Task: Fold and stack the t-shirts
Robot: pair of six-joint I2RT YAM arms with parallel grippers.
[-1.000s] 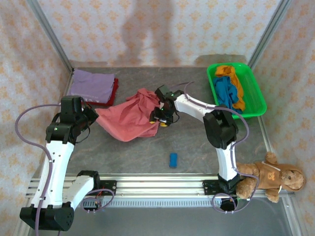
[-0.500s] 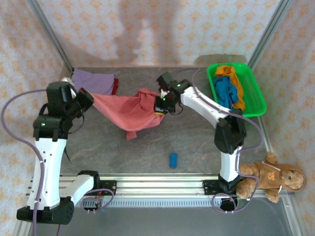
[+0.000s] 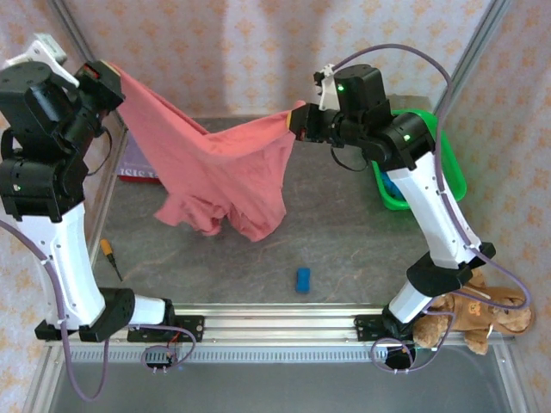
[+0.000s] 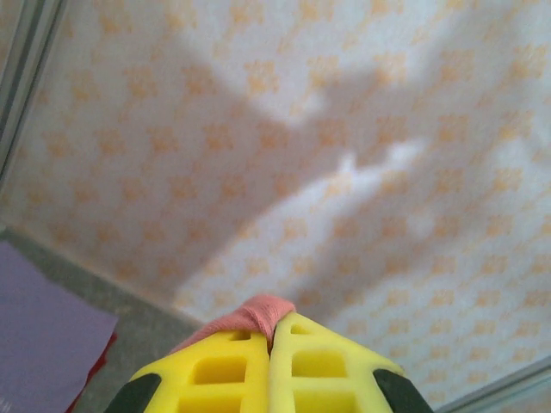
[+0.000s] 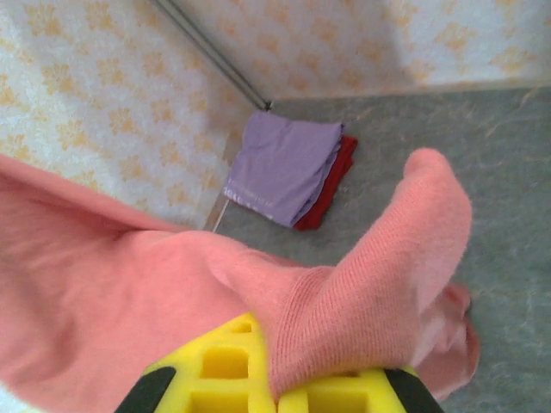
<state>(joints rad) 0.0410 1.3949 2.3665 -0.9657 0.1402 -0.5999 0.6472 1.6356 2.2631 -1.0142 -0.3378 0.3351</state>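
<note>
Left gripper point(image 3: 105, 79) pinched tight on one edge of salmon-pink t-shirt point(image 3: 215, 172); right gripper point(image 3: 301, 125) clamped on opposite edge. Shirt strung in air between them, sagging and bunched, just beyond small blue block point(image 3: 303, 280); whether low end touches table point(image 3: 344, 249), cannot tell. Fold of this shirt not yet begun. Far left of block: lilac t-shirt point(image 5: 284, 168) folded atop dark red t-shirt point(image 5: 327, 185), so two judged done. Far right of block: green tray point(image 3: 452, 185), contents hidden behind right arm.
</note>
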